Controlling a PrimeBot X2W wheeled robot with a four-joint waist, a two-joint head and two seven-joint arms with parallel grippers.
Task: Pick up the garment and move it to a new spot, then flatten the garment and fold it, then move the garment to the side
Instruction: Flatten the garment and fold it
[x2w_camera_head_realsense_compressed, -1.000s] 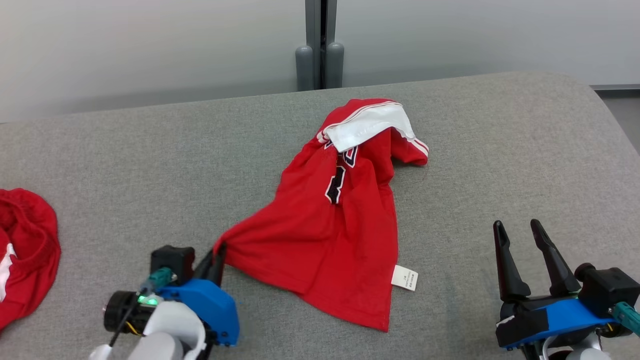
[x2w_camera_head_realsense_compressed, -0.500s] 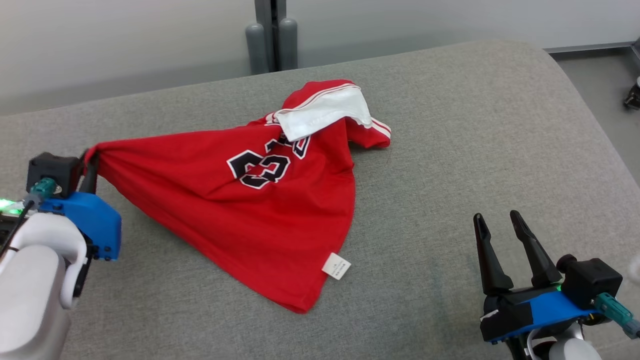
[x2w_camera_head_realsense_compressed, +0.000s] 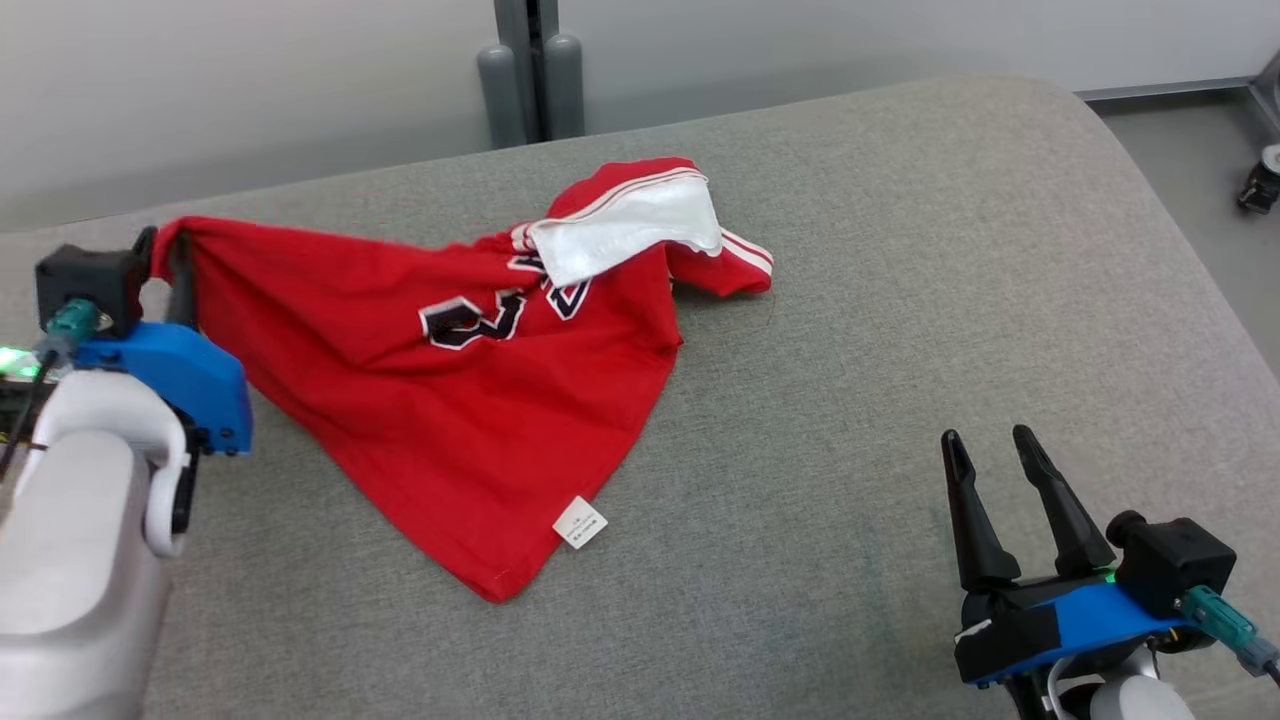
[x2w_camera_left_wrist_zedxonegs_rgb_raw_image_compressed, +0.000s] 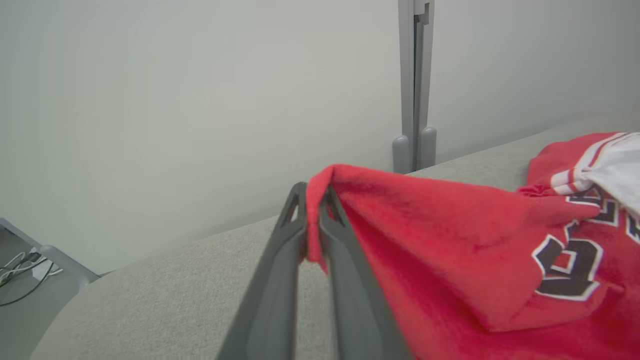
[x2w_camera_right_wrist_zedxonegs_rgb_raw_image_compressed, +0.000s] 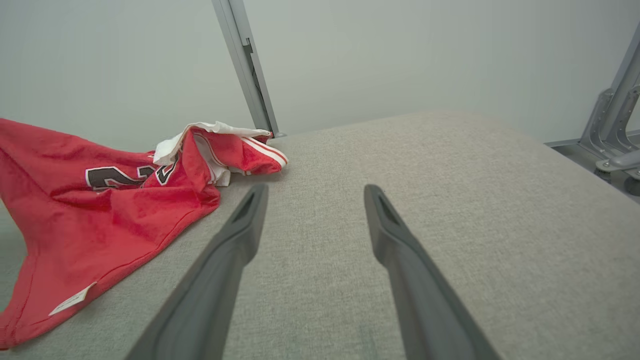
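Left gripper (x2w_camera_head_realsense_compressed: 165, 245) aloft, jaws clamping garment (x2w_camera_head_realsense_compressed: 440, 400) corner

The garment's (x2w_camera_head_realsense_compressed: 450, 430) black numerals (x2w_camera_head_realsense_compressed: 455, 325) buckle into folds and run under its white lining (x2w_camera_head_realsense_compressed: 630, 225), so they can't be read. The label's (x2w_camera_head_realsense_compressed: 580, 521) print is too small. In the left wrist view, the garment runs off the right and bottom edges.

Matt cloth garment (x2w_camera_head_realsense_compressed: 450, 400), rough woven table (x2w_camera_head_realsense_compressed: 900, 300)
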